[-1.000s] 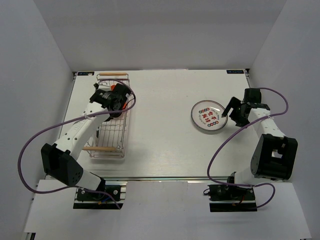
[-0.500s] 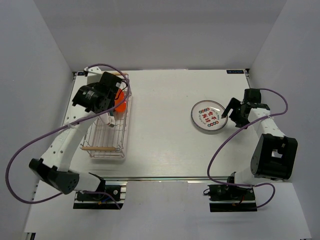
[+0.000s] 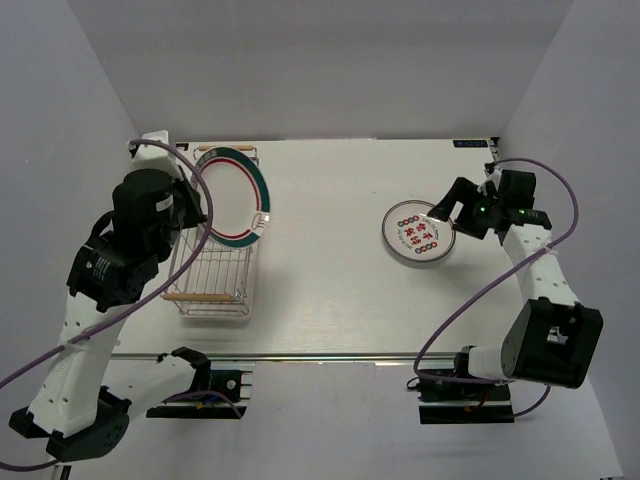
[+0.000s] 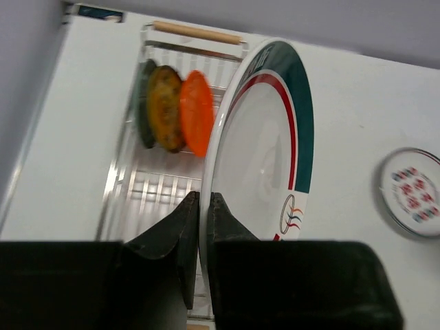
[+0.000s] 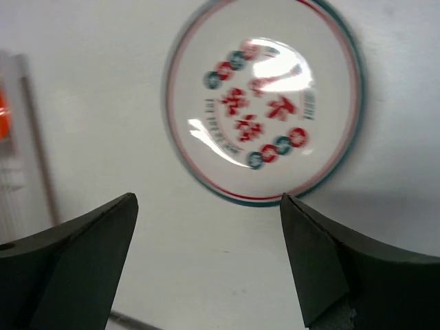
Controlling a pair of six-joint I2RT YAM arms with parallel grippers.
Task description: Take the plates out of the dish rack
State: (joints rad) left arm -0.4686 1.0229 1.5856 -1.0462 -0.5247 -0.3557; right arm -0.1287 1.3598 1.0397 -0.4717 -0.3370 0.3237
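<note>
My left gripper [image 4: 204, 199] is shut on the rim of a large white plate [image 4: 268, 158] with a green and red rim. It holds the plate on edge above the dish rack [image 3: 215, 275]. That plate also shows in the top view [image 3: 235, 195]. In the dish rack [image 4: 148, 199], orange-red [image 4: 196, 113], yellow-brown [image 4: 165, 106] and teal [image 4: 143, 103] plates stand on edge near the far wooden handle [image 4: 196, 31]. A small white plate with red characters [image 3: 417, 232] lies flat on the table. My right gripper [image 5: 208, 199] is open and empty, hovering just beside that plate [image 5: 265, 100].
The rack's near wooden handle [image 3: 205, 297] is at its front end. White walls enclose the table on the left, back and right. The left arm's purple cable [image 3: 40, 360] loops low on the left. The right arm [image 3: 545, 280] runs along the table's right side.
My left arm has lifted the large plate up out of the rack towards the camera. My right gripper has drawn up and back a little from the plate on the table.
</note>
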